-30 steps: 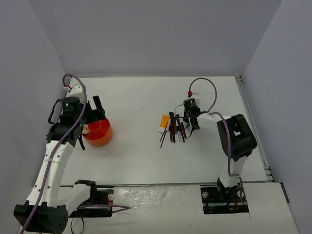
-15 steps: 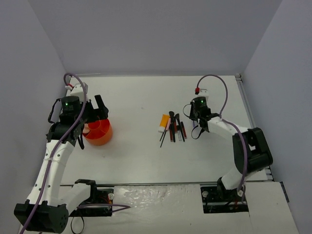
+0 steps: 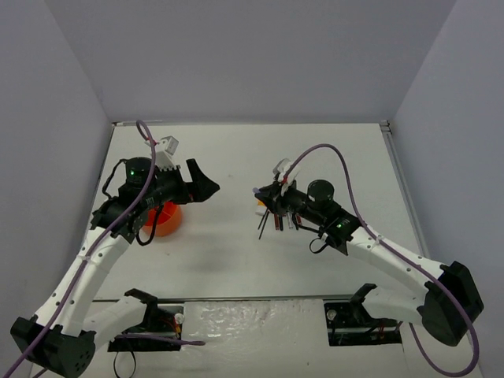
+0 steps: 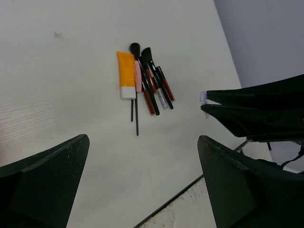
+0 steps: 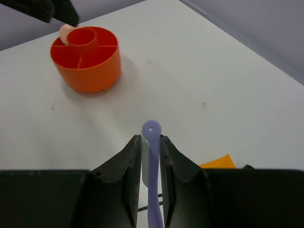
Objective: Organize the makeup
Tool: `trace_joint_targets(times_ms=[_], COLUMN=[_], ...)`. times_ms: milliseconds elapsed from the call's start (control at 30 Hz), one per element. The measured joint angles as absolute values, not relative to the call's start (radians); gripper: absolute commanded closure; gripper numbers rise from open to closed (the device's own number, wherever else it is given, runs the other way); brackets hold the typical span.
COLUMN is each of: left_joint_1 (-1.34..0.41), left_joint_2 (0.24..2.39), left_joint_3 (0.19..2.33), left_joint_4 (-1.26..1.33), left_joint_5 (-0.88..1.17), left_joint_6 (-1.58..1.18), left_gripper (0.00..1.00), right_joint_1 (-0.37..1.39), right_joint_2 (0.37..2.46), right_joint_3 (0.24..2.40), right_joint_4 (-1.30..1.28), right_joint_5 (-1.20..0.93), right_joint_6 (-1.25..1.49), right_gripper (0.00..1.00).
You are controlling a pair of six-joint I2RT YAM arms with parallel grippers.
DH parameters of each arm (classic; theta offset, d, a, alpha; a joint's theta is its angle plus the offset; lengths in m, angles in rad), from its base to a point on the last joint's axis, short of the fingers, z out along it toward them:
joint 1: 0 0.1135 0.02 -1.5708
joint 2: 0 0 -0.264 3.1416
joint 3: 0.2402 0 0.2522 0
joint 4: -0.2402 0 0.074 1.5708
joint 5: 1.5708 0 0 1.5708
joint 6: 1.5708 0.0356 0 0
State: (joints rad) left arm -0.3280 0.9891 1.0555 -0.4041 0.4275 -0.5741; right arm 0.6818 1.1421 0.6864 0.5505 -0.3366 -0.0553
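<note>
The makeup lies mid-table: an orange-white tube [image 4: 126, 75] beside several thin black and red brushes and pencils [image 4: 152, 88]. In the top view my right gripper partly covers this pile [image 3: 277, 219]. My right gripper [image 5: 150, 140] is shut on a thin purple stick [image 5: 152, 130] and hovers over the pile [image 3: 266, 197], pointing left. My left gripper [image 4: 143, 140] is open and empty, raised between the tub and the pile [image 3: 206, 187]. A pale pink puff [image 5: 65, 31] shows in the tub. No green compacts are in view.
The round orange divided tub [image 5: 88, 59] stands at the left, partly under my left arm in the top view [image 3: 164, 220]. Grey walls close the table at the back and both sides. The table's front edge [image 4: 166, 204] is near.
My right arm has swung from the right of the pile to over it, now pointing left with the purple stick. My left gripper has moved right, away from the tub.
</note>
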Motion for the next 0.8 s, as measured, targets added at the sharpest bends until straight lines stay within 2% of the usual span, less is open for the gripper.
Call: trace_joint_targets(times_ms=[100, 400, 633, 800], left_joint_1=[-0.397, -0.574, -0.615, -0.621], left_joint_2=[1.002, 1.082, 1.132, 1.139], left_joint_3=[1.07, 1.117, 1.139, 1.154], left_joint_4=[-0.393, -0.367, -0.388, -0.393], left_joint_5=[0.439, 0.431, 0.415, 0.411], left_joint_6=[-0.619, -0.701, -0.716, -0.718], left_gripper=[0.04, 0.2, 0.31, 0.45], right_joint_1=[0.741, 0.818, 0.819, 0.819], right_joint_2=[1.141, 1.131, 1.112, 1.104], right_joint_3=[0.699, 0.743, 0.744, 0.744], right_joint_4=[0.544, 0.529, 0.499, 0.495], right_joint_5=[-0.382, -0.458, -0.469, -0.475], right_joint_6=[-0.104, -0.193, -0.221, -0.23], right_gripper=[1.0, 1.0, 1.0, 1.0])
